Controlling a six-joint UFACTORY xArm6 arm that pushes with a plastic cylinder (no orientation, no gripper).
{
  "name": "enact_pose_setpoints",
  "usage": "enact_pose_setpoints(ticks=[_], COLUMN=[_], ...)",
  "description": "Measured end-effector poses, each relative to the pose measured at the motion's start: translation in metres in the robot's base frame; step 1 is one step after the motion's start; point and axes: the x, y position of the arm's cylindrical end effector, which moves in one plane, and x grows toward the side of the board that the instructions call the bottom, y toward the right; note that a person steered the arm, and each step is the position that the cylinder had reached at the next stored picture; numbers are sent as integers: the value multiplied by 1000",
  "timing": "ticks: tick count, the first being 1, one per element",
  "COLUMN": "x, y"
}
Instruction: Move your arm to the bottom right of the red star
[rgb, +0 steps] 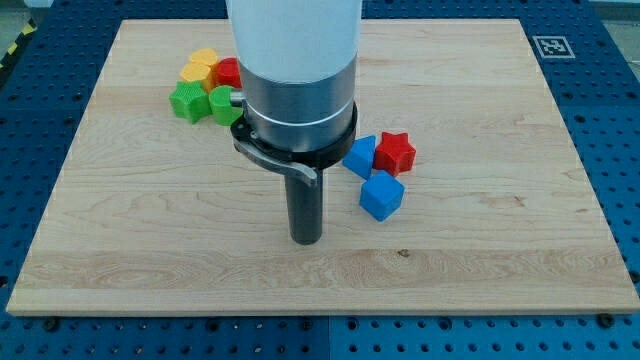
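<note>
The red star (396, 151) lies right of the board's middle, touching a blue block (360, 156) on its left. A blue cube (381, 195) sits just below them. My tip (306, 239) rests on the board to the lower left of the red star, left of the blue cube and apart from it. The arm's white and grey body hides the board above the tip.
A cluster at the view's top left holds a yellow block (201, 68), a red block (229, 73), a green star (187, 102) and a green block (224, 103) partly hidden by the arm. The wooden board (500, 250) lies on a blue perforated table.
</note>
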Motion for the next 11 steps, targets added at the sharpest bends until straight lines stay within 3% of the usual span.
enact_pose_setpoints(ticks=[2, 7, 9, 11], x=[2, 59, 61, -12], y=[0, 24, 113, 129])
